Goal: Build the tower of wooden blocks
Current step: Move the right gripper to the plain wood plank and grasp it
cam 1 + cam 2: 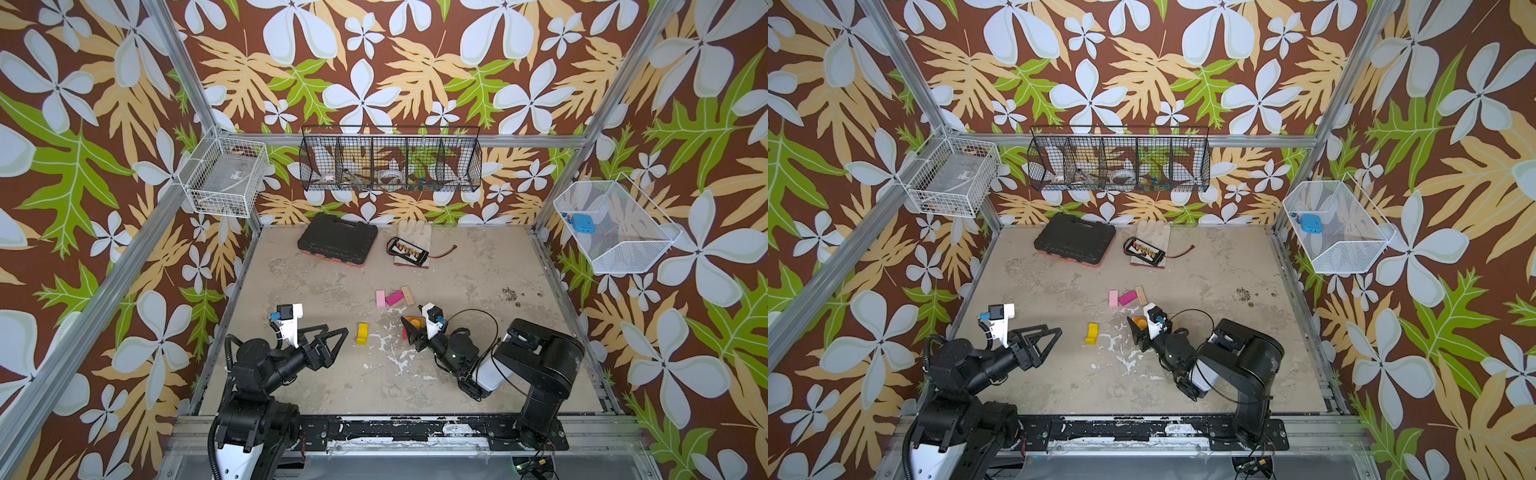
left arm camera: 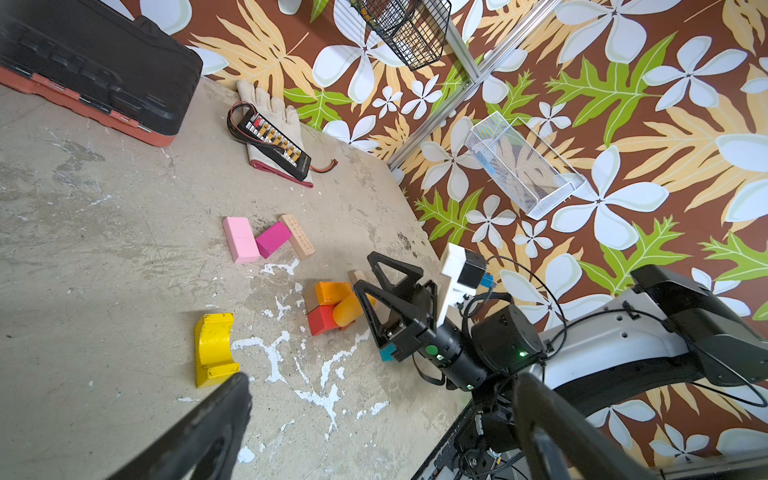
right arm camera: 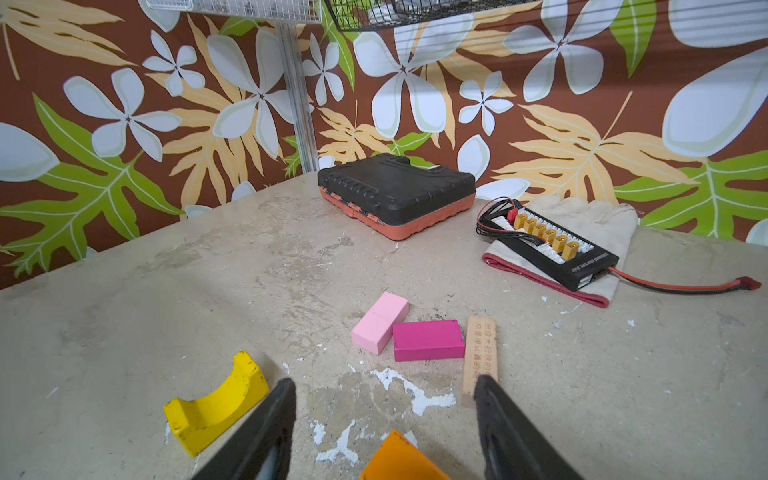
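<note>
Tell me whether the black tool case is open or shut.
Shut: the black tool case lies flat, its lid down against the orange base with no gap.

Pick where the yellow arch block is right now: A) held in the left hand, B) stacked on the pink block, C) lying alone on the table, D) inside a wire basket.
C: the yellow arch block lies by itself on the table, well apart from the pink block, with nothing gripping it.
</note>
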Controlling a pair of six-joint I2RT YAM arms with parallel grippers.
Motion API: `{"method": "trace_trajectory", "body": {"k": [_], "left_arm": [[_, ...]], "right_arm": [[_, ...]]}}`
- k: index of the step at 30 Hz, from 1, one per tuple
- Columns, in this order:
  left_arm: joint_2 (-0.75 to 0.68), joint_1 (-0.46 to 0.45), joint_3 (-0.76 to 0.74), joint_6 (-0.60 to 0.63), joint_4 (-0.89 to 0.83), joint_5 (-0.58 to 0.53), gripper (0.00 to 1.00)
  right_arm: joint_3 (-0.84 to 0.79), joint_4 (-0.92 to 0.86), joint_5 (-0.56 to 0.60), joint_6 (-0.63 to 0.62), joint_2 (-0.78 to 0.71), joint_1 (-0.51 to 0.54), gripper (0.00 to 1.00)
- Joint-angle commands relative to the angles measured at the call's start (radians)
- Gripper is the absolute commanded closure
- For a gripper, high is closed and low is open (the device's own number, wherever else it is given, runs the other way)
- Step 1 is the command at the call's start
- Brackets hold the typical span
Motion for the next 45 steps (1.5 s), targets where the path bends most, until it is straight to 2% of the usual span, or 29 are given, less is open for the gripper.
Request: {"method": "trace_trajectory", "body": {"k": [1,3,7,9,11,13,17,20,24,26,31,36,45], "left_arm": [[0.0,-0.002,-0.003,-0.005,0.025,0.006,0.0],[-0.001,-0.002,-0.003,-0.005,0.024,0.006,0.0],[-0.004,-0.001,-0.005,-0.005,0.025,0.005,0.0],[-0.005,-0.001,-0.005,-0.006,0.025,0.005,0.0],[-0.006,-0.001,-0.005,-0.006,0.023,0.003,0.0],[-0.005,-0.002,-0.005,-0.006,0.024,0.003,0.0],[-0.008,-0.002,-0.005,-0.006,0.024,0.001,0.0],[-0.01,-0.002,-0.005,-0.006,0.025,-0.002,0.0],[-0.003,-0.001,-0.005,-0.008,0.023,-0.002,0.0],[-0.009,-0.001,-0.005,-0.007,0.023,-0.001,0.0],[0.0,-0.002,-0.005,-0.007,0.025,-0.003,0.0],[-0.012,-0.002,-0.005,-0.007,0.025,-0.003,0.0],[-0.017,-0.001,-0.005,-0.008,0.027,-0.005,0.0]], "right_arm": [[-0.047,-0.091,0.023,0.068,-0.134,0.005,0.31],[-0.063,-0.252,0.095,0.127,-0.274,0.005,0.32],[-0.013,-0.816,0.321,0.325,-0.584,0.003,0.28],[0.006,-1.039,0.379,0.405,-0.708,-0.002,0.23],[0.022,-1.2,0.379,0.438,-0.813,-0.007,0.19],[0.048,-1.347,0.365,0.445,-0.872,-0.008,0.2],[0.096,-1.561,0.341,0.486,-0.896,-0.009,0.21],[0.123,-1.621,0.274,0.502,-0.862,-0.024,0.21],[0.152,-1.602,0.037,0.494,-0.75,-0.122,0.22],[0.169,-1.574,-0.032,0.483,-0.68,-0.158,0.23],[0.228,-1.571,-0.003,0.476,-0.537,-0.174,0.27],[0.281,-1.572,-0.031,0.458,-0.386,-0.208,0.42],[0.352,-1.552,-0.052,0.422,-0.211,-0.231,0.48]]}}
